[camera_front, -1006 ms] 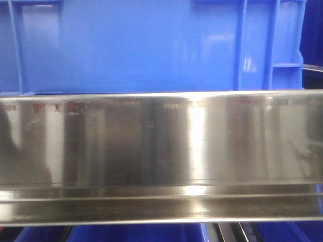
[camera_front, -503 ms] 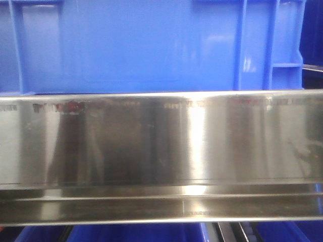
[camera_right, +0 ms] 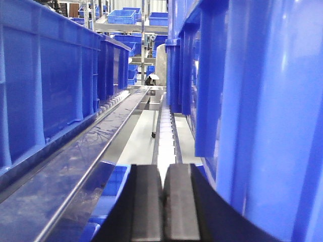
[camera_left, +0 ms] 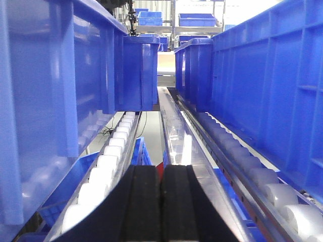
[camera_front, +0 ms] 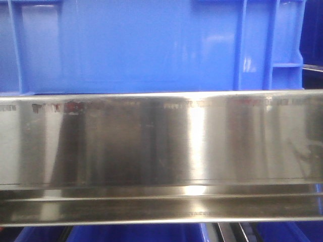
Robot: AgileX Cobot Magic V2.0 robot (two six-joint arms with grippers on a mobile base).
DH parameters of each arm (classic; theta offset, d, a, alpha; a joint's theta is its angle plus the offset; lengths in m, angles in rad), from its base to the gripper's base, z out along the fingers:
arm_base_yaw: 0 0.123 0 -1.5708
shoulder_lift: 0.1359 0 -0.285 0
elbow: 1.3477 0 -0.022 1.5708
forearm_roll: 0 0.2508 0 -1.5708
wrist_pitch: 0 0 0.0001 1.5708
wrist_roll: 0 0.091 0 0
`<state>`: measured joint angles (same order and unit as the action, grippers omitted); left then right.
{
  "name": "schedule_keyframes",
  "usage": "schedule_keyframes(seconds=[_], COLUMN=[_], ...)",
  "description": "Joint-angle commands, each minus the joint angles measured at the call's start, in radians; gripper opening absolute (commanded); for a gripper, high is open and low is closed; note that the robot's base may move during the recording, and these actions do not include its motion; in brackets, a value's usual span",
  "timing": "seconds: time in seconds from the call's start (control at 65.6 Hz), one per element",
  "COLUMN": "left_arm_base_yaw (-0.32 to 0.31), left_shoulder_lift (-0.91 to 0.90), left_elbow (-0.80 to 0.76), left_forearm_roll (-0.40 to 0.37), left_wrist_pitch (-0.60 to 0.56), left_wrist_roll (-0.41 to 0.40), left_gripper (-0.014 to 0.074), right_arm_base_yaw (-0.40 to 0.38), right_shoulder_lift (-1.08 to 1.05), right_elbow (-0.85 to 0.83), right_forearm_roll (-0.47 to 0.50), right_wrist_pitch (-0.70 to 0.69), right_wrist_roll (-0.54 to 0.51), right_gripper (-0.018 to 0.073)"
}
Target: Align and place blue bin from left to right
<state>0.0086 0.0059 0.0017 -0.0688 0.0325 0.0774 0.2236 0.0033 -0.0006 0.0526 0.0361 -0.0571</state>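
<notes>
Black claw (camera_left: 161, 201) pads pressed together, empty.

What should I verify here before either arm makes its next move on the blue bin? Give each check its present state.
1. Left gripper empty and closed: ok, the black pads meet with nothing between them.
2. Right gripper empty and closed: ok, pads together, nothing held.
3. Blue bin seated above the steel rail: ok in the front view; its wall stands upright and level along the rail's top edge.
4. Lane ahead of the left gripper free: ok, the open gap runs between bins along the white rollers.
5. Right gripper's clearance from the bin wall on its right side: cannot tell, the wall looks very close.
6. Bin aligned with its neighbours: cannot tell.
</notes>
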Motion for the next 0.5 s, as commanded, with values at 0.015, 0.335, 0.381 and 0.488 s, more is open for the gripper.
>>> schedule_keyframes(seconds=[0.015,0.335,0.381,0.488], left_arm_base_yaw=[-0.007,-0.007,-0.007,-0.007], left_shoulder_lift=[-0.006,-0.006,-0.006,-0.006], left_elbow=[-0.002,-0.002,-0.002,-0.002], left_forearm_roll=[0.000,0.000,0.000,0.000], left_wrist_pitch=[-0.021,-0.021,-0.021,-0.021], left_wrist_roll=[0.002,0.002,0.002,0.002], left_gripper=[-0.0111,-0.0111,-0.0111,-0.0111], right_arm_base_yaw=[-0.007,-0.007,-0.007,-0.007], right_shoulder_lift=[-0.003,-0.003,-0.003,-0.003], right_elbow=[0.001,0.001,0.001,0.001], right_forearm_roll=[0.004,0.004,0.004,0.004], right_wrist_pitch=[-0.018,-0.018,-0.018,-0.018], right_wrist_roll=[-0.005,-0.005,-0.005,-0.005], right_gripper=[-0.0166,-0.0166,-0.0166,-0.0166])
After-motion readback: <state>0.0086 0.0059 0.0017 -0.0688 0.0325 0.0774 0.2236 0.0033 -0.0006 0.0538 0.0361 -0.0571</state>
